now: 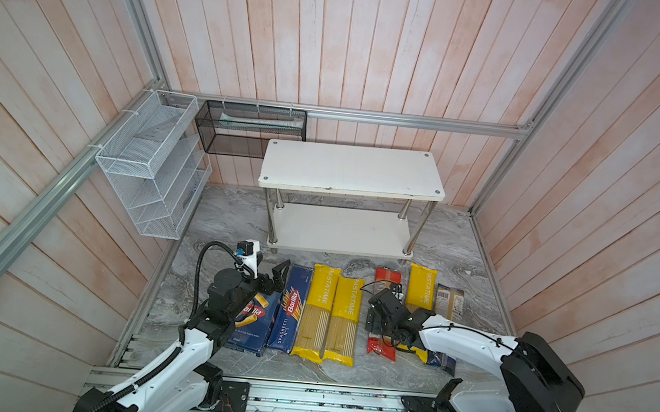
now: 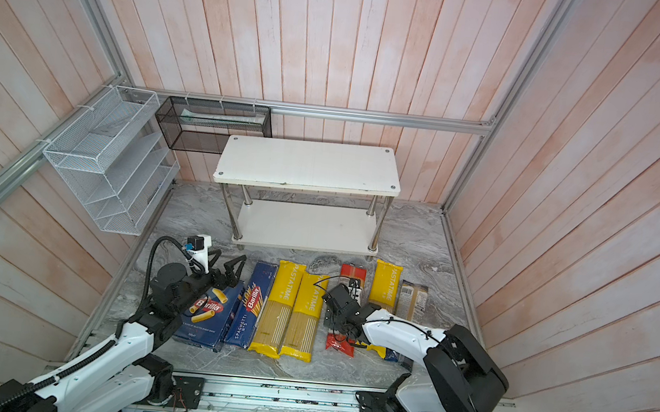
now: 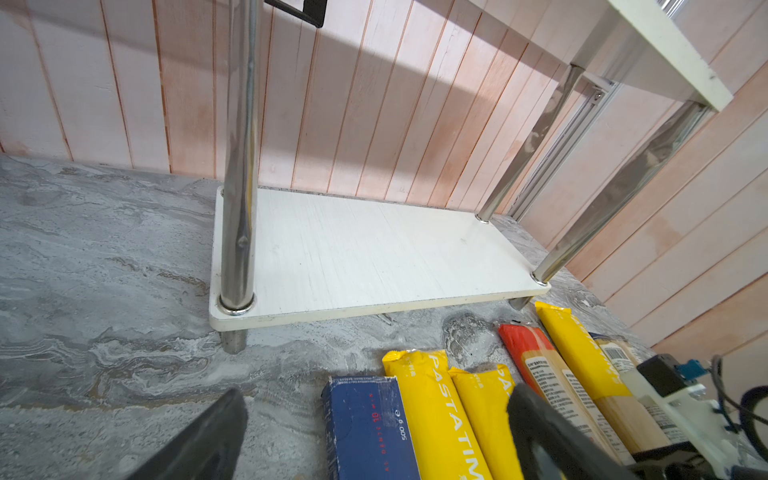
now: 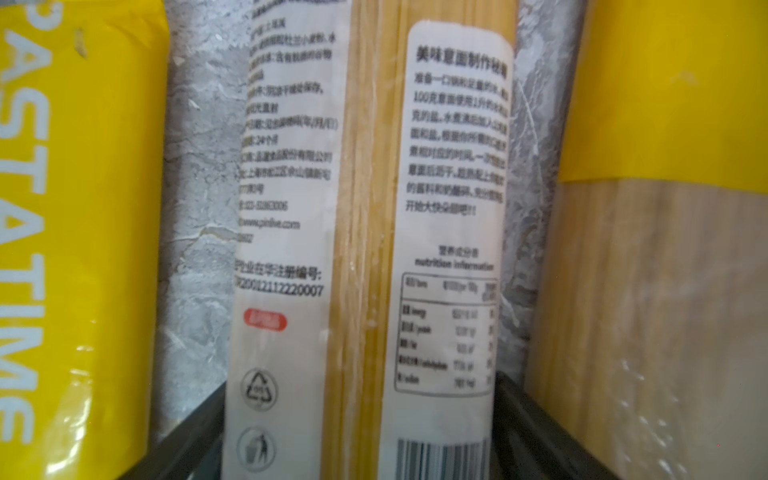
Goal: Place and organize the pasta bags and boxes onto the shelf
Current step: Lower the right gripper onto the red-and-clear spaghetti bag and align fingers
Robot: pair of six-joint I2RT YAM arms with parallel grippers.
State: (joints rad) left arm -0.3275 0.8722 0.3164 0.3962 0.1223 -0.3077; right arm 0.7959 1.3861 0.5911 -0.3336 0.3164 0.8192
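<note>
Pasta boxes first: the wide blue box (image 1: 251,322) and the narrow blue box (image 1: 290,309) lie flat, side by side, at the left end of a row on the grey marble table (image 1: 231,217). Rightward in the same row I see a yellow bag (image 1: 317,310) against a second yellow bag (image 1: 345,321). Then come the red-ended bag (image 1: 386,278), a third yellow bag (image 1: 421,292) and the blue-ended bag (image 1: 449,303). The whole row sits just in front of the shelf (image 1: 353,167), none of it on the boards. My right gripper (image 4: 361,380) is down over the middle of the red-ended bag, jaws wide apart with one finger on each side. I cannot tell whether they touch it. My left gripper (image 3: 378,392) hovers above the far end of the boxes, jaws spread, holding nothing.
</note>
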